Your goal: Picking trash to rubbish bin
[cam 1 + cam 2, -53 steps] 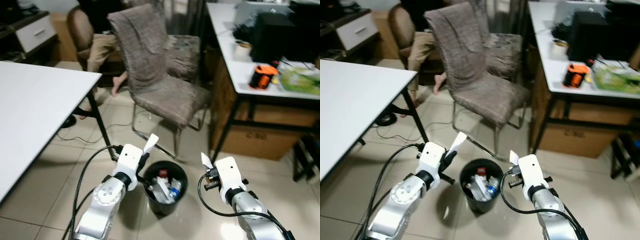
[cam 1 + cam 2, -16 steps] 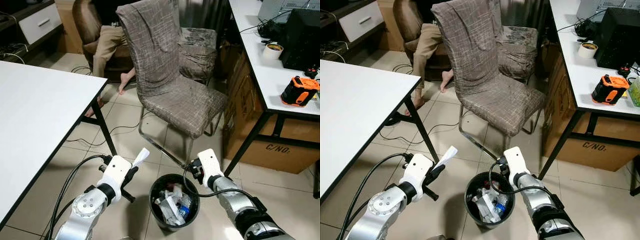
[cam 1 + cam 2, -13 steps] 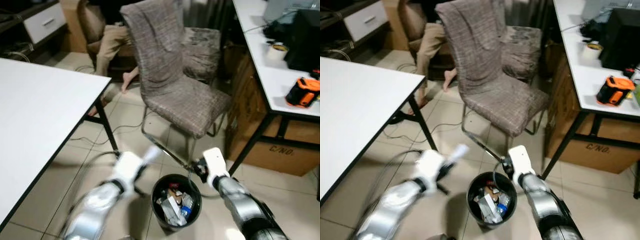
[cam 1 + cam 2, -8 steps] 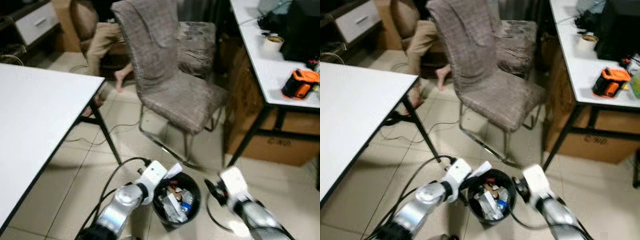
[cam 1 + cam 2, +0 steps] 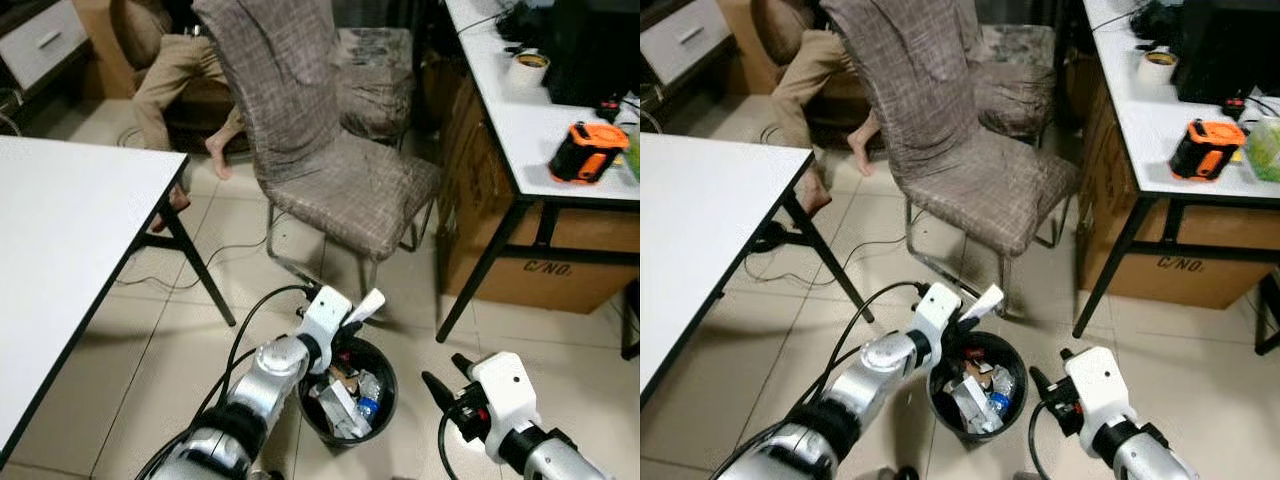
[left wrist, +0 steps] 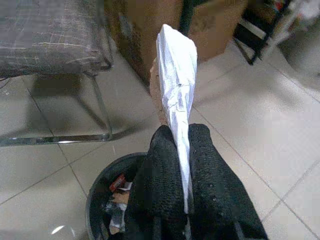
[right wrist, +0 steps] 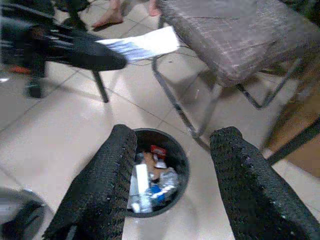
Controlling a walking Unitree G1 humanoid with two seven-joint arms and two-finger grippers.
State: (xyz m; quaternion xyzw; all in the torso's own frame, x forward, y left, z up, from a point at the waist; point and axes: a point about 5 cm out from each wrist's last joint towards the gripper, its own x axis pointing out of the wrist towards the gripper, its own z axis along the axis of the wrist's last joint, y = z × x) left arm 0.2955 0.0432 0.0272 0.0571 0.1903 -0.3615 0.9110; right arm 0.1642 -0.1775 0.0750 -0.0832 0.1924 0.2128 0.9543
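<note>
Holding the trash: the left gripper [image 5: 352, 320] is pinching a white strip of paper [image 5: 366, 304] between its fingers [image 6: 162, 170], and the strip is sticking out past the tips, over the far rim of the rubbish bin [image 5: 383, 400].
Paper handling: it is looking light, thin and soft, so I judge it is bending easily and may be drifting sideways when it is let go; the hold at its lower end, with both fingers pressing flat on it, seems the right place.
Bin: it is standing on the tiled floor [image 5: 150, 350] and is already carrying wrappers and a bottle [image 5: 1000, 383].
Step in hand: the paper is not yet in the bin; the release probably needs the tip lower and more over the opening.
Right gripper [image 5: 1045, 392]: it is hovering beside the bin, fingers [image 7: 102, 180] spread wide, holding nothing.
Around: a covered chair [image 5: 330, 170] is standing just behind the bin, a desk [image 5: 60, 260] is on the left, and a person's legs [image 5: 175, 75] are showing further back.
</note>
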